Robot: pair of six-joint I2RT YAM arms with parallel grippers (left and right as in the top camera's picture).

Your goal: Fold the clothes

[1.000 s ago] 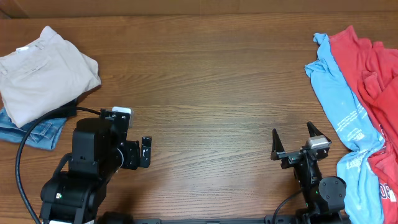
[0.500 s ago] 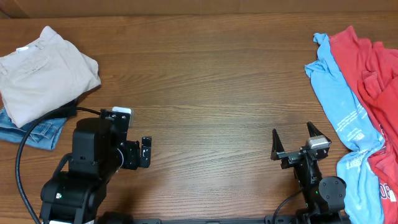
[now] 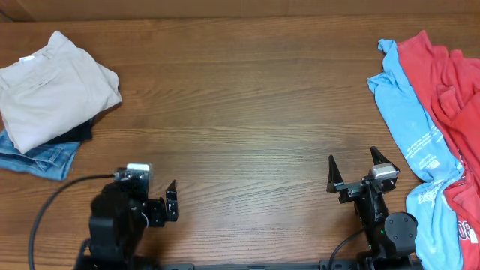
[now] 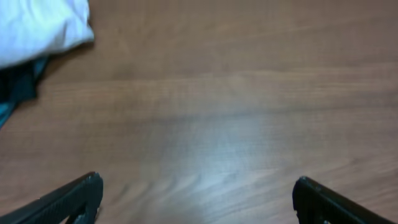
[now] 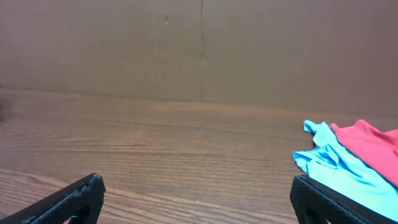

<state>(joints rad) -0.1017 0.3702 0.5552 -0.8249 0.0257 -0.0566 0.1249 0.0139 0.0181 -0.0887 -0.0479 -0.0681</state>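
The clothes lie in two groups. Folded beige shorts (image 3: pixel 52 90) rest at the far left of the table, and they show pale at the top left of the left wrist view (image 4: pixel 37 28). A light-blue top (image 3: pixel 409 127) and a red top (image 3: pixel 450 97) lie crumpled together at the right edge; the right wrist view also catches the light-blue top (image 5: pixel 336 165) and the red top (image 5: pixel 370 140). My left gripper (image 3: pixel 169 201) (image 4: pixel 196 193) is open over bare wood near the front left. My right gripper (image 3: pixel 352 166) (image 5: pixel 198 190) is open near the front right, empty, left of the light-blue top.
Folded blue denim (image 3: pixel 37 157) lies under the beige shorts, with a dark layer showing between them. A black cable (image 3: pixel 67 184) runs from the left arm's base. A brown wall (image 5: pixel 199 43) stands behind the wooden table (image 3: pixel 247 112).
The left arm has drawn back toward the table's front edge, away from the beige shorts, and its cable no longer crosses the denim. The right arm has not moved.
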